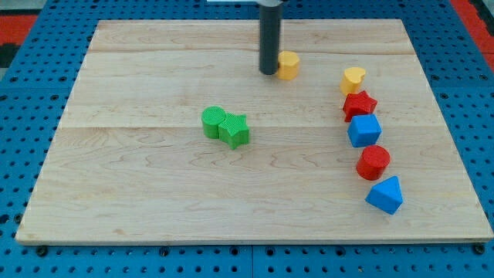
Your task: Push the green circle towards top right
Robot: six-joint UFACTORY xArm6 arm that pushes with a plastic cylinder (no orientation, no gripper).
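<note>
The green circle (213,122) lies near the board's middle, touching a green star (235,130) on its right side. My tip (268,72) stands near the view's top centre, up and to the right of the green circle and well apart from it. It is right beside the left side of a yellow hexagon block (288,65); I cannot tell whether they touch.
A column of blocks runs down the view's right: a yellow heart (353,79), a red star (360,104), a blue cube-like block (364,130), a red cylinder (373,162), a blue triangle (385,194). The wooden board (123,193) sits on a blue pegboard.
</note>
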